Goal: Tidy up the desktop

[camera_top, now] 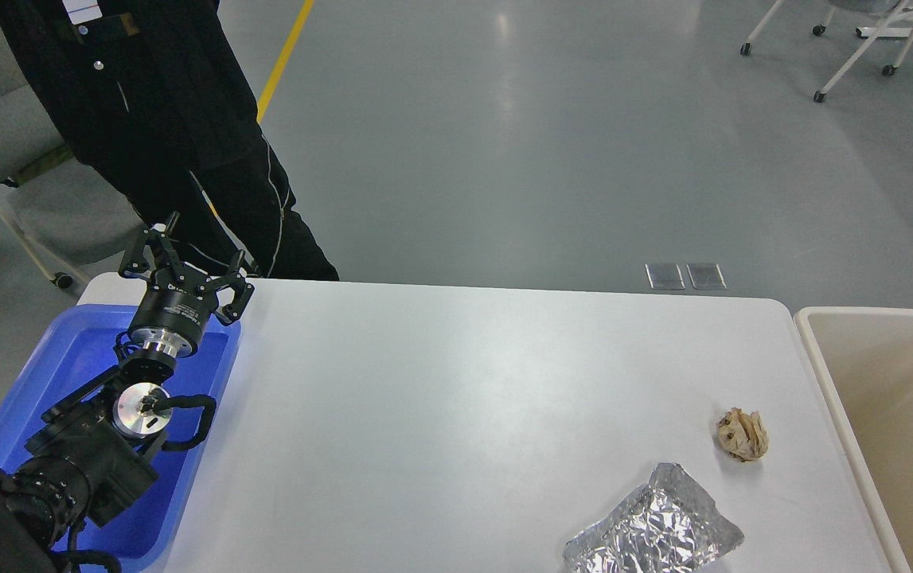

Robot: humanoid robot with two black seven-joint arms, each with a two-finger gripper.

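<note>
The white desktop (456,382) fills the middle of the head view. A crumpled brown paper ball (742,434) lies near its right edge. A crinkled silver foil wrapper (652,533) lies at the front right, partly past the bottom of the view. My left gripper (185,259) is open and empty, held above the far end of the blue tray (58,374) at the desktop's left. My right gripper is out of view.
A beige bin (886,414) stands just right of the desktop. A person in black (161,127) stands behind the far left corner. A grey chair (26,183) is behind the tray. Wheeled frames stand on the floor at the back right.
</note>
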